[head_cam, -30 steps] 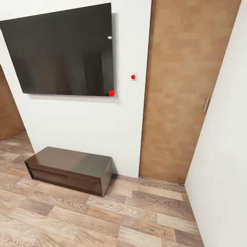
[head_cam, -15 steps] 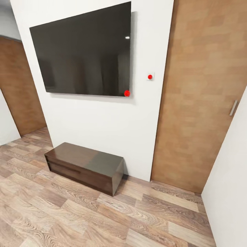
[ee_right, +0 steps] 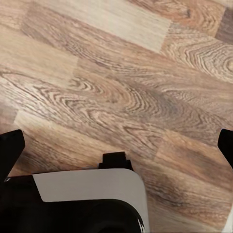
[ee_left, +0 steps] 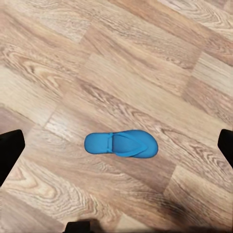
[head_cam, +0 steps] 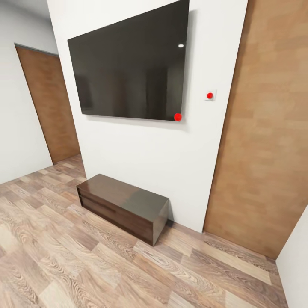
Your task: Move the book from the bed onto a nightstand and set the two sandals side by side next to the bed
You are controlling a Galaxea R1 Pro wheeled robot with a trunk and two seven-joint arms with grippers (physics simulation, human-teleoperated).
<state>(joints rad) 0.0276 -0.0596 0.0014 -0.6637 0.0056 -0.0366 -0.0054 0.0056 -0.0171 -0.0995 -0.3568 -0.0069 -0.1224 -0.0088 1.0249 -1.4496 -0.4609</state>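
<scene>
Floor: we see light wood-plank flooring [head_cam: 85,265] with strong grain across the lower half of the head view, and beneath both wrist cameras.
Wall: we see a white wall [head_cam: 141,149] ahead, standing forward as a block between two wooden panels.
Screen: a large flat black wall-mounted screen [head_cam: 132,72] hangs on that wall at 12 o'clock; a red dot [head_cam: 178,116] sits at its lower corner.
Switch: a small white wall plate with a red dot [head_cam: 210,95] sits at 1 o'clock, just beside the screen.
Cabinet: a low dark brown glossy wooden cabinet [head_cam: 124,206] stands on the floor against the wall, below the screen.
Panels: a tall light-brown wooden panel [head_cam: 269,141] stands at 3 o'clock; a second brown wooden panel [head_cam: 49,107] stands at 9 o'clock.
Sandal: we locate one bright blue flat flip-flop sandal [ee_left: 121,144] lying flat on the planks, at the centre of the left wrist view.
Left claw: the left gripper [ee_left: 116,148] has its dark fingertips [ee_left: 9,148] at opposite edges of the picture, spread wide apart, gripping nothing; the sandal lies on the floor beyond them.
Right claw: the right gripper [ee_right: 116,148] likewise spread wide, gripping nothing, over bare planks.
Robot body: a white and black rounded robot part [ee_right: 82,204] shows in the right wrist view.
</scene>
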